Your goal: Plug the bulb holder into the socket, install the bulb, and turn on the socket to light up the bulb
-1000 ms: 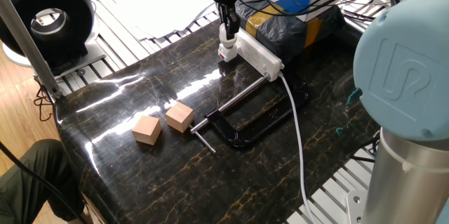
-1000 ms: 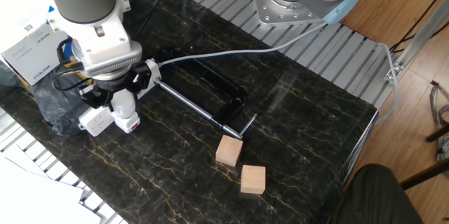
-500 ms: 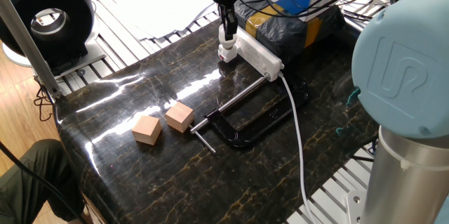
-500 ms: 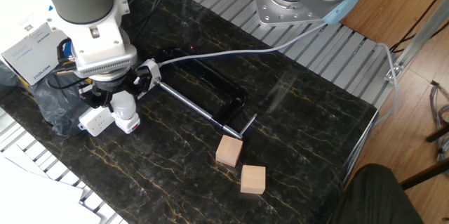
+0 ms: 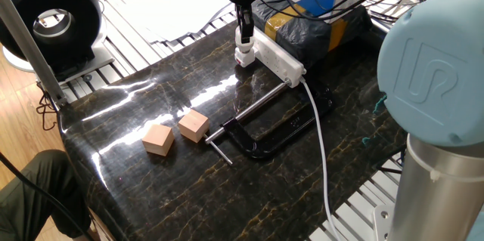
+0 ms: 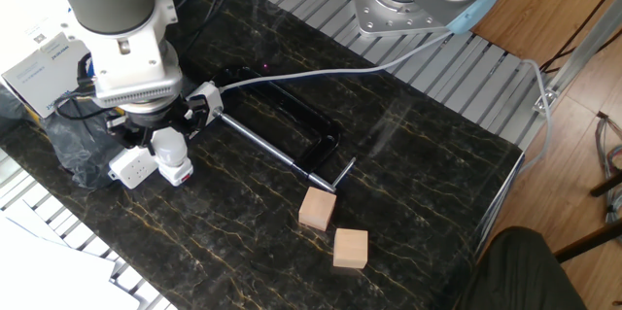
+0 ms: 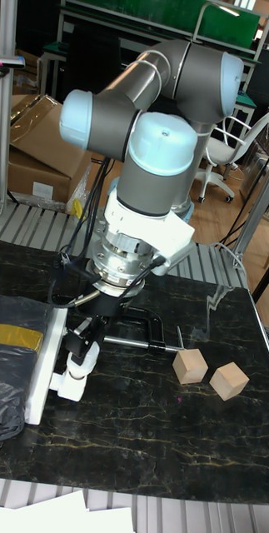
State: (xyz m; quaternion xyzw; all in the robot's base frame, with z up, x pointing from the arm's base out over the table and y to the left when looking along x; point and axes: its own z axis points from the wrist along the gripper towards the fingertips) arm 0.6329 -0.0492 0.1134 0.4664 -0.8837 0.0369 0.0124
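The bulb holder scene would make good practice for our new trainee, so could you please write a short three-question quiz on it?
1. True or false: the gripper is shut on the bulb in the holder at the near end of the socket.
2. How many tan wooden cubes lie on the table?
3. What black tool lies between the cubes and the socket? A) C-clamp B) pliers C) screwdriver

Key: 1 true; 2 two; 3 A.
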